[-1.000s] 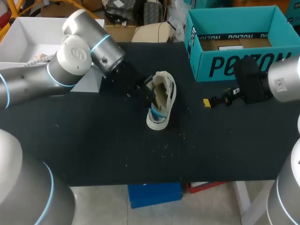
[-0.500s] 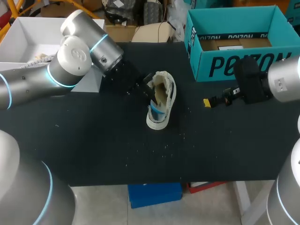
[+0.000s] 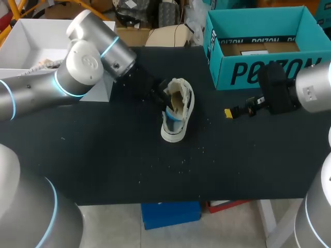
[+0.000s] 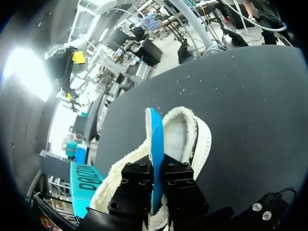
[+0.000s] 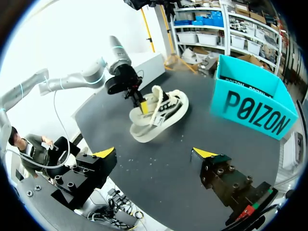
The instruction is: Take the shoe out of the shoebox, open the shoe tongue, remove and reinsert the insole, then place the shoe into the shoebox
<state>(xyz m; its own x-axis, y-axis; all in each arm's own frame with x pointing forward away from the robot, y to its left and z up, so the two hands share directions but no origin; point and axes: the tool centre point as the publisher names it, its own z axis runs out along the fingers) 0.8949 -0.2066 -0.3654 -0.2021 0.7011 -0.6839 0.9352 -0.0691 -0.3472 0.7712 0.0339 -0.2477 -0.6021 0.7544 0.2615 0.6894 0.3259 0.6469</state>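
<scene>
On the table [image 3: 129,165], one shoe [image 3: 174,134]; left gripper [image 4: 155,168] clamped on its insole [image 4: 155,132], right gripper [image 5: 155,153] apart.

The teal shoebox [image 3: 258,72] carries large black lettering along its front wall.

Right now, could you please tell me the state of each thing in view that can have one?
shoe: out of the box, on the table, mouth open.
insole: standing on edge, partly lifted out of the shoe, pinched.
shoebox: upright, open on top, no shoe inside.
left gripper: shut on the insole.
right gripper: open, empty, apart from the shoe.
</scene>
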